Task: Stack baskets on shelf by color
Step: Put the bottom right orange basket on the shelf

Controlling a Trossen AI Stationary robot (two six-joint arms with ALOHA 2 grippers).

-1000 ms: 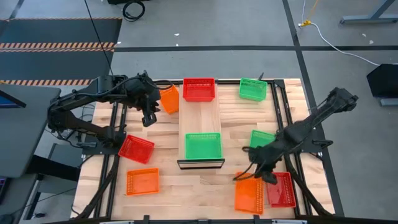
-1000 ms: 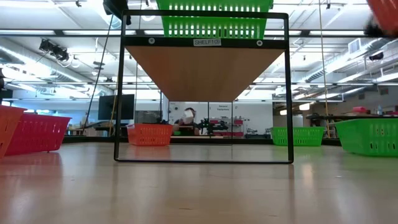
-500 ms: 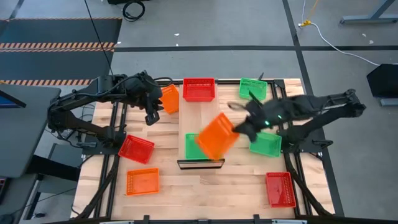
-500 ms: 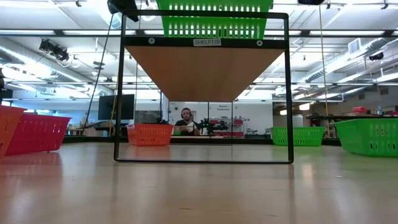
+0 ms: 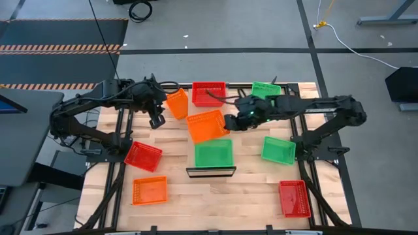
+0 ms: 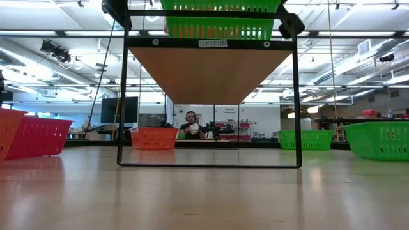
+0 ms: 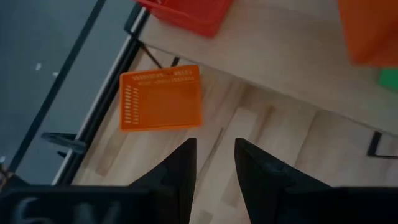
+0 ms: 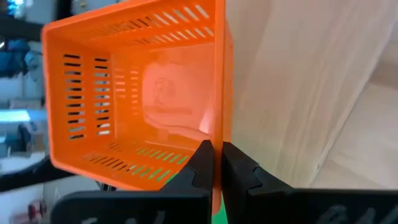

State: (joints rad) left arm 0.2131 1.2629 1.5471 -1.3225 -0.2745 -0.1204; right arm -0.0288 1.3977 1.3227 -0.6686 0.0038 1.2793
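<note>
Baskets are mostly still scattered, so the sorting looks barely begun. On the shelf [image 5: 213, 134] sit a red basket, at its far end, and one green basket [image 5: 213, 153], at its near end by the dark front edge; nothing is stacked in it as far as the high view shows. A carried orange basket [image 5: 208, 125] is held above the shelf's middle, overlapping the far edge of that green one from above, and the right gripper [image 5: 230, 123] has its fingers pinched on one wall of it; the right wrist view shows the two fingers clamped over the orange rim with pale board behind. It seems about to become the first orange basket on the shelf. The rest lie on the slatted tabletop [image 5: 176, 189]: a tilted orange basket beside the shelf's far end, another green basket [image 5: 266, 93] at the far right, a third green basket [image 5: 278, 149] right of the shelf, a second red basket [image 5: 143, 156] and a third orange basket [image 5: 149, 190] at the near left, and a last red basket [image 5: 294, 198] at the near right. The left gripper [image 5: 156, 121] hovers near the tilted orange basket, its fingers slightly parted and holding nothing. By my reading, six baskets remain to be collected and all three colour stacks are yet to be built.
</note>
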